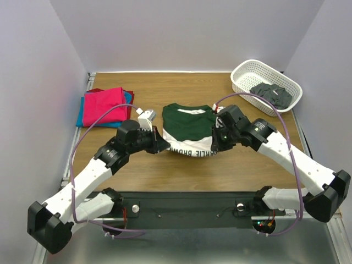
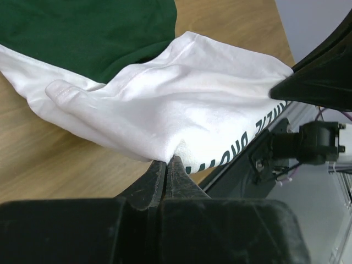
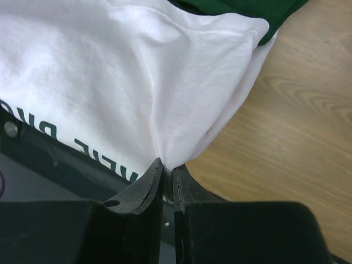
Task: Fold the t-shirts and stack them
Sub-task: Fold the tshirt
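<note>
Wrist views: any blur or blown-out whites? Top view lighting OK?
Left wrist: the white of the t-shirt is bright but its folds read clearly; the left gripper, close to the lens, is dark and soft. Right wrist: same, folds and lettering visible, the right gripper a dark mass. Top external: even soft light, faint shadows on the table, no glare.

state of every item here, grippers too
shirt: on the table, near edge pinched at both corners
left gripper: shut on shirt
right gripper: shut on shirt
stack: piled at far left, magenta on top
basket: upright, holds grey cloth
grey cloth: crumpled in basket
</note>
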### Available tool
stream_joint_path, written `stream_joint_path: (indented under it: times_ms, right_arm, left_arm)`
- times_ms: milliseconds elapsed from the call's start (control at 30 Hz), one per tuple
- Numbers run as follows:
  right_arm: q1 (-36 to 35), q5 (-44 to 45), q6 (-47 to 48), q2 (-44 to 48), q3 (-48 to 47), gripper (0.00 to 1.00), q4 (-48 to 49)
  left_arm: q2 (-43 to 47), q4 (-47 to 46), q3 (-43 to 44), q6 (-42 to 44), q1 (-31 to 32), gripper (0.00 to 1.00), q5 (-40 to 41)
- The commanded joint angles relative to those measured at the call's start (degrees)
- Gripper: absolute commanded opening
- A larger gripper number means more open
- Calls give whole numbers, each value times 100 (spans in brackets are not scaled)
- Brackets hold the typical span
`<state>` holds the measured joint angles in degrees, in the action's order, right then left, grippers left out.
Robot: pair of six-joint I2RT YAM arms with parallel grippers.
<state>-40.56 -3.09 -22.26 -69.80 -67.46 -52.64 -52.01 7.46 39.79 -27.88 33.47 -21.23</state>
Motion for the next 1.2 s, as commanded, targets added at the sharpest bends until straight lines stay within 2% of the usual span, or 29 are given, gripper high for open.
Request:
stream_joint_path:
  times_ms: [0,233,367,500,600,700,900,1167]
  right_arm:
    - [-154,-587,37,309,-390,0,-641]
    - [-225,-623,-50,599,-557,0,-914]
    - [-225,139,-85,599,-795,0,-757]
    - [-225,870,-121,371,-742,0,-458]
    - [-225,1669,-147,81,-733,0,-300]
    - [-216,2048,-121,-164,-707,0,-72]
    - [29,2401,20,-727,-848,0,298]
    - [706,2111,327,-1298,-786,0,878]
  left_arm:
    - [436,405,-6,160,71,0,-398]
    - [1078,774,46,-68,124,0,-452]
    - [1079,355,47,-235,124,0,5]
    - [720,-586,-103,-394,124,0,163]
    - [27,-1122,-25,-376,124,0,365]
    - [-344,-1492,134,-245,124,0,506]
    - [-1109,-1818,468,-78,98,0,787]
    - [-1760,-2214,600,-7,-130,0,867]
